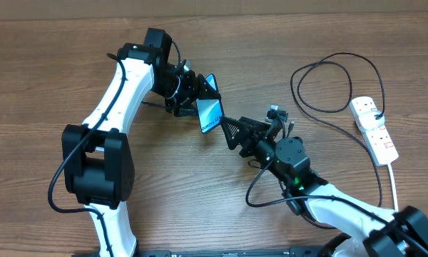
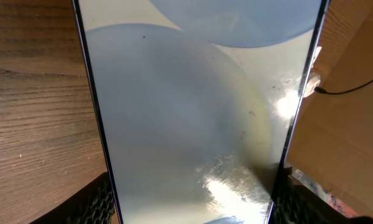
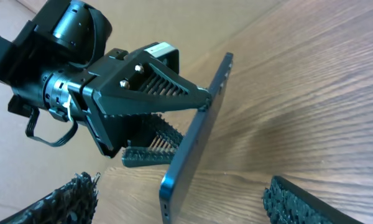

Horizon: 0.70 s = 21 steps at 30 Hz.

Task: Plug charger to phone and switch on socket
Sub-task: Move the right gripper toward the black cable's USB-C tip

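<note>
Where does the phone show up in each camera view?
Overhead: the phone is just left of centre.
Left wrist: the phone fills the middle, screen toward the camera.
Right wrist: the phone is lower centre, seen edge-on.
Shared landmark: the left gripper clamping it.

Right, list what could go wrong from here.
The slim blue-screened phone is held aloft, pinched only at its edges by the left gripper; a nudge from the open right gripper might dislodge it.
The thin black charger cable runs from the white power strip to near the right gripper, in neither gripper.
</note>
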Each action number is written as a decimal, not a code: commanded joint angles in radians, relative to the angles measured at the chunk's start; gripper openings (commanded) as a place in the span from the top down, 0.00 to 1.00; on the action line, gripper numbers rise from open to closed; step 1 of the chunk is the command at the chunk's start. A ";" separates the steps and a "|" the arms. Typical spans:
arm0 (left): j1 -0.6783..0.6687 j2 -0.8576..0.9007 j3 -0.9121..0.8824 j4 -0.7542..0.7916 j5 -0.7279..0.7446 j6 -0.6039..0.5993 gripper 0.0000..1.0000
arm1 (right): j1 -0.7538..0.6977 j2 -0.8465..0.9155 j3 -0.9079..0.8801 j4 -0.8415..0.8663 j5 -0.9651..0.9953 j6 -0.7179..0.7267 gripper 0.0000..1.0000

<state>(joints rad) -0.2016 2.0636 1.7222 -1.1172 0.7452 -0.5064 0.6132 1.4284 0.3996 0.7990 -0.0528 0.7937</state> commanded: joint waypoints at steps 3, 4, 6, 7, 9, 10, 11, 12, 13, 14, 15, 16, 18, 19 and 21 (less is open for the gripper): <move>-0.002 0.005 0.027 0.004 0.041 -0.019 0.59 | 0.056 0.084 0.013 0.068 0.109 0.018 0.14; -0.002 0.005 0.027 0.004 0.041 -0.019 0.59 | 0.060 0.088 0.014 0.073 0.121 0.018 0.14; -0.002 0.005 0.027 0.004 0.041 -0.019 0.59 | 0.065 0.090 0.016 0.089 0.146 0.018 0.16; -0.002 0.005 0.027 0.004 0.041 -0.023 0.59 | 0.065 0.090 0.018 0.095 0.150 0.018 0.16; -0.002 0.005 0.027 0.005 0.041 -0.027 0.59 | 0.066 0.091 0.031 0.097 0.150 0.018 0.18; -0.002 0.005 0.027 0.005 0.041 -0.026 0.59 | 0.067 0.091 0.038 0.097 0.150 0.018 0.18; -0.002 0.005 0.027 0.005 0.041 -0.026 0.59 | 0.067 0.091 0.043 0.096 0.150 0.018 0.18; -0.002 0.005 0.027 0.005 0.041 -0.026 0.59 | 0.067 0.093 0.050 0.097 0.150 0.018 0.18; -0.002 0.005 0.027 0.005 0.041 -0.026 0.59 | 0.066 0.097 0.059 0.095 0.150 0.018 0.18; -0.002 0.005 0.027 0.005 0.041 -0.027 0.60 | 0.067 0.102 0.066 0.094 0.149 0.018 0.18; -0.002 0.005 0.027 0.005 0.041 -0.027 0.59 | 0.067 0.111 0.076 0.090 0.149 0.018 0.19; -0.002 0.005 0.027 0.005 0.041 -0.030 0.59 | 0.067 0.123 0.087 0.086 0.148 0.018 0.19; -0.002 0.005 0.027 0.005 0.041 -0.033 0.59 | 0.076 0.148 0.103 0.086 0.149 0.018 0.19; -0.002 0.005 0.027 0.005 0.041 -0.033 0.60 | 0.080 0.153 0.107 0.085 0.149 0.018 0.19; -0.002 0.005 0.027 0.005 0.041 -0.033 0.60 | 0.086 0.156 0.109 0.086 0.151 0.018 0.19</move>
<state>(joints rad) -0.2016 2.0636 1.7222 -1.1168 0.7452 -0.5255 0.6823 1.5658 0.4843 0.8810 0.0864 0.8112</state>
